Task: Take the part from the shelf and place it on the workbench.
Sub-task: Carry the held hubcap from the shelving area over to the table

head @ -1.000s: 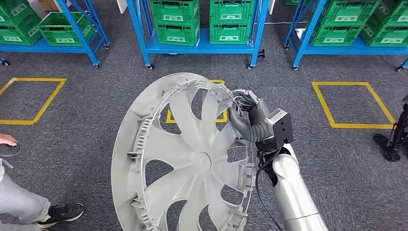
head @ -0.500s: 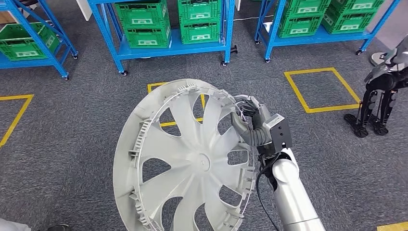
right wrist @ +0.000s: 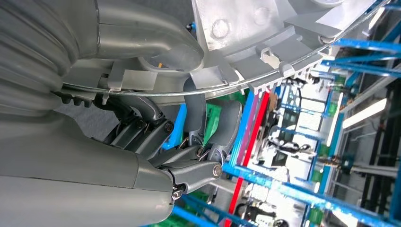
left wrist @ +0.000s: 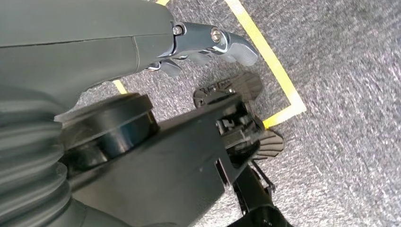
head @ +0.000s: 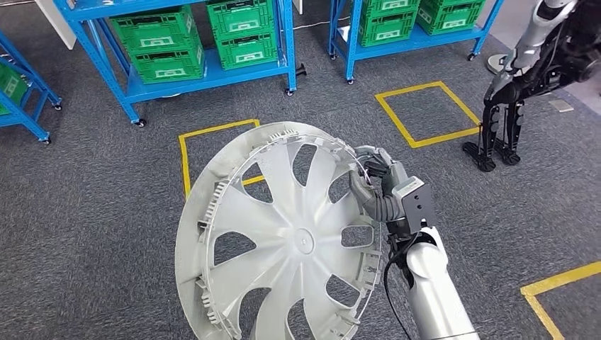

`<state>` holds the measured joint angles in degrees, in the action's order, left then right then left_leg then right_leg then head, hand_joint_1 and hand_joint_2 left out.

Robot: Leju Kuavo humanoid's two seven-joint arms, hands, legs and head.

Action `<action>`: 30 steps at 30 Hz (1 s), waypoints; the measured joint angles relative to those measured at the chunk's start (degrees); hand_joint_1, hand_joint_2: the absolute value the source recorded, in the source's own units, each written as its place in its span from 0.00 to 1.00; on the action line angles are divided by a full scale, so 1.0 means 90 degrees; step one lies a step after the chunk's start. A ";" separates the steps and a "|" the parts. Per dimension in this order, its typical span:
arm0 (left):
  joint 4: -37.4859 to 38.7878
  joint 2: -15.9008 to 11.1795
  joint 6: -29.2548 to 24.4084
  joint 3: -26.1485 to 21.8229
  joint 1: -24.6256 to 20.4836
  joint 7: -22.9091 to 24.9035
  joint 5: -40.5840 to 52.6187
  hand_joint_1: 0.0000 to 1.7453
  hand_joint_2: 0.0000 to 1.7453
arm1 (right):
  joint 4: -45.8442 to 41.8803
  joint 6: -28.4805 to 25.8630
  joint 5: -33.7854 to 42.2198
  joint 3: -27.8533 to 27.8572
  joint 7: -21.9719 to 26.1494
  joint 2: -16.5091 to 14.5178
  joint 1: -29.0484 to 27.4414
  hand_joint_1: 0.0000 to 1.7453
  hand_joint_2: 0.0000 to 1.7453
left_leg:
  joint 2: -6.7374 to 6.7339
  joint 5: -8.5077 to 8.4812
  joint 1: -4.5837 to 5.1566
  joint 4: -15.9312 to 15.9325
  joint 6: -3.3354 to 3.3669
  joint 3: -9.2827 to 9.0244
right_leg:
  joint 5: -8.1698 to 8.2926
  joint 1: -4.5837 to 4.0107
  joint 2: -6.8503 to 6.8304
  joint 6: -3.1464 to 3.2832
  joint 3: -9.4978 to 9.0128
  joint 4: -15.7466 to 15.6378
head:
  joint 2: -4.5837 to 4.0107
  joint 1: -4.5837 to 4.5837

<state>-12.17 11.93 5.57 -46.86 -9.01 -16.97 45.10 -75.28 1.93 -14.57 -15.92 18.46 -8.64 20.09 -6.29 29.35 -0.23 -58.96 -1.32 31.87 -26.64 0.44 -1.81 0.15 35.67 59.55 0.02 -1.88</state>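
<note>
Already the right hand [head: 373,180] is gripping the part [head: 283,237], a large pale grey wheel cover with curved spokes, by its rim: in the right wrist view the thick thumb [right wrist: 156,45] is pressing on one face of the rim while the darker fingers [right wrist: 196,113] are hooking around its toothed edge from the other side. The part is hanging tilted in front of the robot, off the floor, with the silver right arm [head: 432,283] reaching up beside it. Out at the other side, the left hand [left wrist: 208,45] is pointing down at the grey carpet [head: 92,212] beside a yellow tape line [left wrist: 267,59]; its fingers are curling in and nothing is showing in them, so it is looking empty.

Beyond the part, yellow taped squares [head: 425,113] are marking the carpet, and further off blue shelves [head: 205,74] are carrying green crates [head: 159,46]. Off to the right of the part, another robot [head: 528,78] is standing on black legs.

Judging from this, the taking step is looking finished, since the part is well apart from the shelves and firmly in hand. No bench is appearing yet, so the carrying and the setting down are both remaining.
</note>
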 joint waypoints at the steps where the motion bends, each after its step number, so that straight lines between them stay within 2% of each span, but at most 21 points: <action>1: 0.0000 0.0002 0.0001 0.0000 -0.0001 -0.0002 -0.0007 0.00 1.00 | -0.0002 0.0008 -0.0001 0.0008 -0.0002 0.0002 -0.0004 1.00 1.00 | 0.0082 0.0054 -0.0014 -0.0058 -0.0040 0.0014 | 0.0020 0.0013 0.0061 0.0039 0.0002 -0.0018 | 0.0000 -0.0003; 2: 0.0001 0.0004 0.0001 0.0000 0.0001 -0.0006 -0.0013 0.00 1.00 | -0.0003 0.0013 -0.0001 0.0011 -0.0002 0.0000 -0.0004 1.00 1.00 | 0.0225 0.0178 -0.0027 -0.0226 -0.0073 0.0077 | 0.0042 0.0032 0.0117 0.0075 0.0000 -0.0037 | 0.0000 -0.0014; 4: 0.0003 0.0004 0.0001 0.0000 0.0026 -0.0013 -0.0015 0.00 1.00 | -0.0005 0.0018 -0.0001 0.0011 -0.0004 -0.0012 -0.0005 1.00 1.00 | 0.0556 0.0585 -0.0043 -0.0933 -0.0117 0.0376 | 0.0065 0.0047 0.0239 0.0117 0.0008 -0.0048 | 0.0000 -0.0045; 5: 0.0005 0.0004 0.0001 0.0000 0.0046 -0.0014 -0.0013 0.00 1.00 | -0.0004 0.0021 0.0000 0.0011 -0.0005 -0.0016 -0.0009 1.00 1.00 | 0.0630 0.0770 -0.0044 -0.1352 -0.0125 0.0568 | 0.0070 0.0042 0.0312 0.0128 0.0016 -0.0045 | 0.0000 -0.0057; 6: 0.0007 0.0003 0.0002 0.0000 0.0068 -0.0014 -0.0010 0.00 1.00 | -0.0003 0.0025 0.0002 0.0012 -0.0008 -0.0019 -0.0016 1.00 1.00 | 0.0658 0.0856 -0.0042 -0.1650 -0.0126 0.0710 | 0.0073 0.0037 0.0393 0.0131 0.0022 -0.0041 | 0.0000 -0.0061; 7: 0.0008 0.0002 0.0007 0.0000 0.0086 -0.0013 -0.0002 0.00 1.00 | -0.0003 0.0031 0.0005 0.0013 -0.0010 -0.0019 -0.0024 1.00 1.00 | 0.0671 0.0817 -0.0041 -0.1737 -0.0118 0.0759 | 0.0075 0.0033 0.0476 0.0131 0.0025 -0.0037 | 0.0000 -0.0061; 8: 0.0010 0.0003 0.0013 0.0000 0.0098 -0.0012 0.0007 0.00 1.00 | -0.0003 0.0037 0.0010 0.0013 -0.0011 -0.0019 -0.0034 1.00 1.00 | 0.0688 0.0656 -0.0041 -0.1568 -0.0100 0.0691 | 0.0078 0.0032 0.0561 0.0127 0.0024 -0.0033 | 0.0000 -0.0063; 9: 0.0012 0.0003 0.0019 0.0000 0.0101 -0.0009 0.0016 0.00 1.00 | -0.0004 0.0044 0.0016 0.0013 -0.0015 -0.0019 -0.0046 1.00 1.00 | 0.0742 0.0414 -0.0041 -0.1176 -0.0072 0.0517 | 0.0083 0.0032 0.0646 0.0119 0.0022 -0.0030 | 0.0000 -0.0064; 11: 0.0012 0.0000 0.0025 0.0000 0.0101 -0.0001 0.0024 0.00 1.00 | -0.0006 0.0053 0.0030 0.0015 -0.0023 -0.0018 -0.0073 1.00 1.00 | 0.1014 0.0069 -0.0050 -0.0333 -0.0009 0.0145 | 0.0105 0.0037 0.0801 0.0077 0.0039 -0.0025 | 0.0000 -0.0062; 13: 0.0013 -0.0004 0.0024 0.0000 0.0105 0.0010 0.0026 0.00 1.00 | -0.0008 0.0069 0.0046 0.0019 -0.0033 -0.0016 -0.0106 1.00 1.00 | 0.1183 0.0001 -0.0039 0.0007 0.0031 0.0008 | 0.0147 0.0058 0.0933 -0.0002 0.0087 -0.0032 | 0.0000 -0.0063; 15: 0.0013 0.0001 0.0015 0.0000 0.0108 0.0016 0.0022 0.00 1.00 | -0.0009 0.0108 0.0062 0.0032 -0.0044 -0.0006 -0.0151 1.00 1.00 | 0.1063 -0.0042 -0.0030 0.0047 0.0088 -0.0001 | 0.0191 0.0080 0.1034 -0.0092 0.0124 -0.0056 | 0.0000 -0.0069; 17: 0.0013 0.0005 -0.0005 -0.0001 0.0107 0.0016 0.0015 0.00 1.00 | -0.0008 0.0148 0.0069 0.0046 -0.0047 0.0005 -0.0180 1.00 1.00 | 0.0902 -0.0094 -0.0049 0.0108 0.0183 -0.0020 | 0.0074 0.0054 0.0792 -0.0146 0.0220 0.0109 | 0.0000 -0.0041; 19: 0.0012 0.0004 -0.0018 -0.0002 0.0120 0.0022 0.0012 0.00 1.00 | -0.0001 0.0180 0.0068 0.0049 -0.0046 0.0008 -0.0185 1.00 1.00 | 0.0732 -0.0113 -0.0056 0.0136 0.0242 -0.0019 | -0.0299 0.0028 0.0404 -0.0179 0.0517 0.0750 | 0.0000 0.0001; 21: 0.0012 0.0000 -0.0024 -0.0004 0.0144 0.0033 0.0011 0.00 1.00 | 0.0030 0.0222 0.0066 0.0049 -0.0046 0.0013 -0.0199 1.00 1.00 | 0.0548 -0.0108 -0.0051 0.0127 0.0254 -0.0005 | -0.0628 0.0047 0.0278 -0.0220 0.0870 0.1533 | 0.0000 0.0016; 22: 0.0013 0.0000 -0.0027 -0.0004 0.0150 0.0037 0.0011 0.00 1.00 | 0.0052 0.0239 0.0066 0.0049 -0.0045 0.0016 -0.0208 1.00 1.00 | 0.0456 -0.0104 -0.0051 0.0120 0.0251 0.0001 | -0.0648 0.0059 0.0257 -0.0236 0.0929 0.1691 | 0.0000 0.0018; 23: 0.0014 0.0004 -0.0029 -0.0005 0.0152 0.0037 0.0012 0.00 1.00 | 0.0073 0.0253 0.0066 0.0049 -0.0042 0.0019 -0.0214 1.00 1.00 | 0.0366 -0.0097 -0.0052 0.0110 0.0241 0.0004 | -0.0555 0.0069 0.0229 -0.0246 0.0856 0.1599 | 0.0000 0.0019; 24: 0.0016 0.0012 -0.0030 -0.0005 0.0148 0.0036 0.0013 0.00 1.00 | 0.0089 0.0263 0.0068 0.0049 -0.0036 0.0020 -0.0216 1.00 1.00 | 0.0283 -0.0085 -0.0053 0.0094 0.0227 0.0005 | -0.0381 0.0076 0.0170 -0.0250 0.0653 0.1263 | 0.0000 0.0019; 26: 0.0018 0.0029 -0.0029 -0.0005 0.0127 0.0035 0.0021 0.00 1.00 | 0.0109 0.0302 0.0082 0.0048 -0.0006 0.0017 -0.0210 1.00 1.00 | 0.0143 -0.0034 -0.0030 0.0031 0.0170 0.0009 | -0.0101 0.0065 -0.0118 -0.0217 0.0161 0.0401 | 0.0000 0.0021; 27: 0.0018 0.0034 -0.0029 -0.0005 0.0113 0.0035 0.0024 0.00 1.00 | 0.0120 0.0337 0.0095 0.0047 0.0017 0.0015 -0.0209 1.00 1.00 | 0.0087 -0.0009 -0.0011 0.0006 0.0135 0.0008 | -0.0046 0.0050 -0.0221 -0.0178 0.0015 0.0133 | 0.0000 0.0015; 28: 0.0018 0.0036 -0.0029 -0.0005 0.0098 0.0037 0.0027 0.00 1.00 | 0.0133 0.0373 0.0110 0.0047 0.0045 0.0013 -0.0208 1.00 1.00 | 0.0035 0.0007 0.0008 -0.0005 0.0096 0.0003 | -0.0043 0.0033 -0.0275 -0.0133 -0.0037 0.0012 | 0.0000 0.0009; 30: 0.0018 0.0037 -0.0028 -0.0005 0.0069 0.0047 0.0032 0.00 1.00 | 0.0160 0.0439 0.0134 0.0047 0.0096 0.0013 -0.0211 1.00 1.00 | -0.0073 0.0015 0.0013 0.0015 0.0024 -0.0025 | -0.0024 0.0019 -0.0140 -0.0045 -0.0007 0.0006 | 0.0000 -0.0007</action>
<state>-12.02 12.27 5.32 -46.91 -8.39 -16.55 45.39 -73.84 5.88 -13.36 -15.50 19.32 -8.52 18.19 -6.95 29.49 -0.11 -58.82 -1.10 31.64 -26.85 0.60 -3.07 -0.26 35.60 59.61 0.02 -1.94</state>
